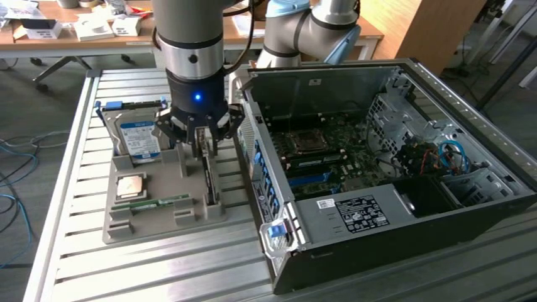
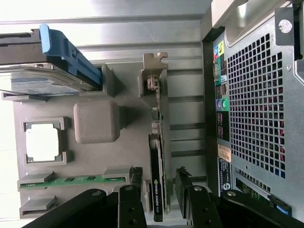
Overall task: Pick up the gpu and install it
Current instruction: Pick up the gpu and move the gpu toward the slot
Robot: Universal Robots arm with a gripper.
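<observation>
The gpu (image 1: 210,180) is a thin dark card with a metal bracket. It stands on edge in a slot of the grey holder tray (image 1: 160,223), left of the computer case in the exterior view. My gripper (image 1: 201,143) hangs straight down over the card's far end. In the wrist view the gpu (image 2: 156,194) runs between my two black fingers (image 2: 136,176), one on each side with a gap to the card. The gripper (image 2: 159,175) is open and holds nothing.
The open computer case (image 1: 378,176) lies beside the tray with its motherboard (image 1: 323,157) exposed. The tray also holds a hard drive (image 1: 138,139), a processor chip (image 1: 130,186) and a green memory stick (image 1: 151,203). All rest on a slatted metal table (image 1: 151,270).
</observation>
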